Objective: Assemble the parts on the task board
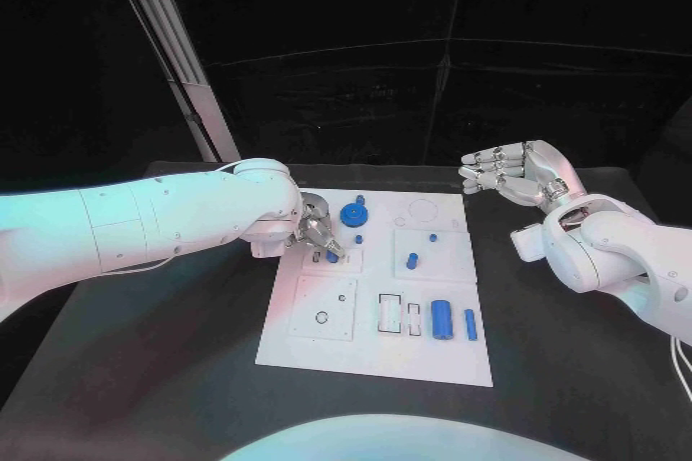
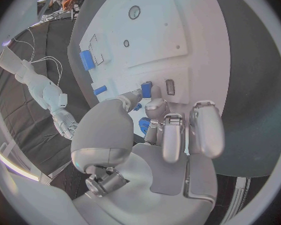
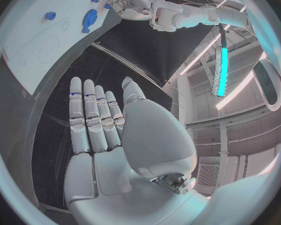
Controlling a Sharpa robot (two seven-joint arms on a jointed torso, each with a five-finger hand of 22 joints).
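Near edge of the desk (image 1: 173, 381): bare black surface between me and the task board (image 1: 440, 356), which lay lengthwise across the desk's middle.

Near end of the board: two blue parts lying side by side, a thicker cylinder (image 1: 441, 320) and a slim bar (image 1: 470, 324), just beside outlined slots. I judged these as stock waiting to be seated.

Mid-board: two short blue pegs (image 1: 411, 260) standing in their square panel, apart from everything else.

Left side of the board, past the middle: my left hand (image 1: 315, 231) was down over a small panel, fingers (image 2: 155, 108) narrowed onto a small blue piece (image 2: 146, 89), thumb and one fingertip closed on it above the board surface. Held there, I read it as pressing or steering the piece into its seat. Whether it was fully home I could not tell.

Just beyond that hand: a blue gear-like disc (image 1: 356, 216) with a small blue knob (image 1: 361, 198) behind it, close enough that the left hand could brush them on lifting.

Far right corner: my right hand (image 1: 515, 171) hovered off the board over bare desk, fingers (image 3: 90, 120) straight and together, palm open, holding nothing. Parked there, it left the board's right edge and near end free for reaching.
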